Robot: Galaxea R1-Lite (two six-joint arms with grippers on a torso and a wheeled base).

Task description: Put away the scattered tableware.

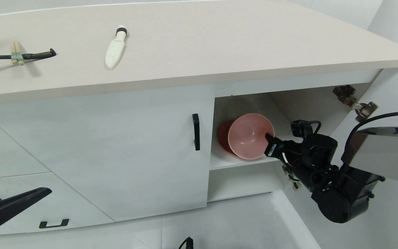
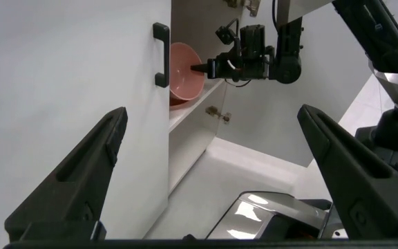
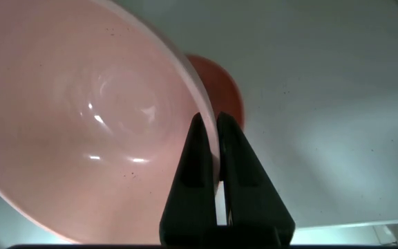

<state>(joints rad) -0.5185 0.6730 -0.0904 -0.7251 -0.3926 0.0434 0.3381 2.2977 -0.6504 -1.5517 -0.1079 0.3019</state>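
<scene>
The cabinet point(image 1: 116, 148) stands with its left door shut and its right door point(image 1: 392, 93) swung open, so the inner shelf point(image 1: 219, 159) is exposed just beside the black door handle point(image 1: 196, 131). On that shelf inside the cabinet the pink bowl point(image 1: 249, 135) is tipped on its side, its hollow facing out of the opening, and a red bowl point(image 1: 222, 136) sits directly behind it, deeper in the cabinet. The right gripper point(image 1: 267, 137) is at the cabinet's open side, its two fingers clenched on the rim of the pink bowl, one inside the rim and one outside. The left gripper point(image 2: 213, 114) hangs low in front of the cabinet's shut door, well apart from the opening, its fingers spread wide with nothing between them. On the countertop point(image 1: 219, 41) above the cabinet lie a cream utensil point(image 1: 115, 50) with a black collar and, farther toward the cabinet's left end, a pair of wooden chopsticks point(image 1: 17, 53) laid across a black-handled tool point(image 1: 38, 54). To the left of the cabinet, low down, is a drawer pull point(image 1: 54, 224).
</scene>
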